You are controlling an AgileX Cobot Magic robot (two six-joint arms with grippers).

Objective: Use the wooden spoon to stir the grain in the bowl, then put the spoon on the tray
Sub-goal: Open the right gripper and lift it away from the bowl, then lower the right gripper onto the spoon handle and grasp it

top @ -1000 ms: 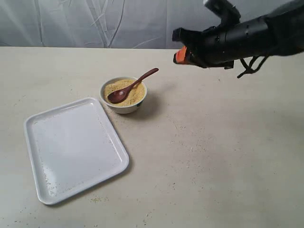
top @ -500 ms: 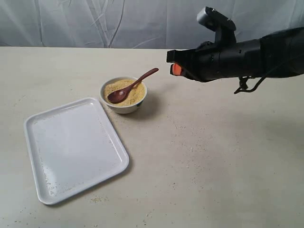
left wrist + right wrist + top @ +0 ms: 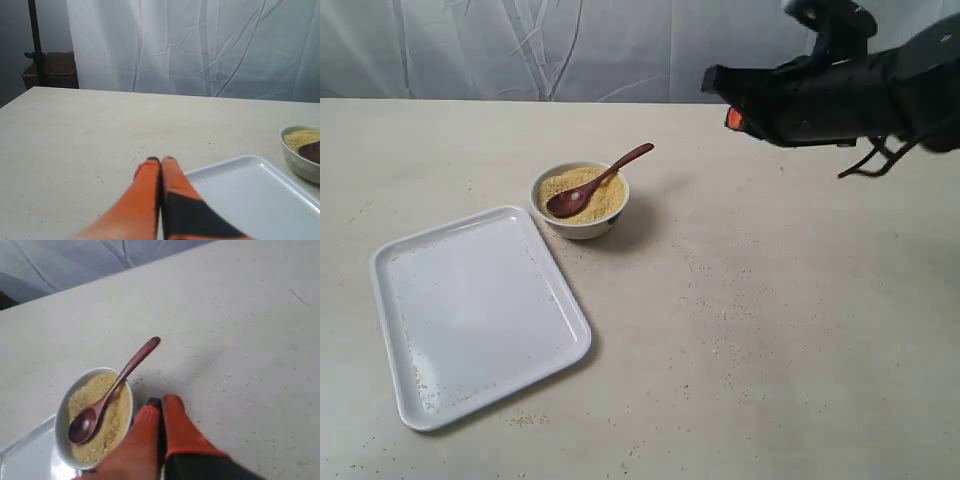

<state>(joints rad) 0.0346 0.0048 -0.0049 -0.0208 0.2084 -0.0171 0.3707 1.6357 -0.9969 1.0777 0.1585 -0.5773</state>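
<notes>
Both clenched, empty: right claw (image 3: 161, 402) raised over table (image 3: 800, 320), well apart from wooden spoon (image 3: 595, 185); left claw (image 3: 160, 161) near tray (image 3: 470, 310) corner. Spoon's scoop rests in grain (image 3: 608, 203) inside bowl (image 3: 582, 228), handle leaning over rim toward right claw; bowl just beside tray. Risks, I'd say: claw arriving unopened knocks slim glossy handle; off-centre pinch levers spoon, tips small bowl, spills grain. Left arm missing from exterior view; bowl-tray contact impossible to judge.
</notes>
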